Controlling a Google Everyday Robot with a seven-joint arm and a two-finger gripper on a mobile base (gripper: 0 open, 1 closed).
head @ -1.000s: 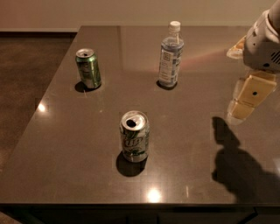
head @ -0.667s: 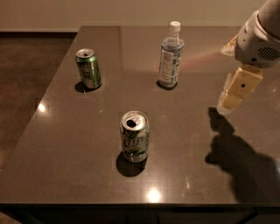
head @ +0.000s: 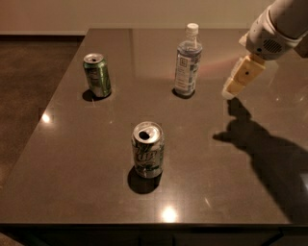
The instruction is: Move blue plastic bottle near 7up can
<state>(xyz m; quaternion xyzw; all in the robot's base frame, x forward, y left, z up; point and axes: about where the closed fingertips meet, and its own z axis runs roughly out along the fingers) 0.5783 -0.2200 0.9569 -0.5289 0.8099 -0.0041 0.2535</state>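
Green can (head: 97, 75) upright at far left, well apart from the rest. Blue plastic bottle (head: 187, 62) upright at far centre, cap on. 7up can (head: 147, 150) upright at near centre, well apart from the bottle, only tabletop between them. Gripper (head: 230, 89) hangs right of the bottle, near it but apart; spread wide open. Table (head: 72, 158) dark, glossy, with light glints. Brown floor (head: 29, 72) at left; pale wall (head: 120, 14) beyond.
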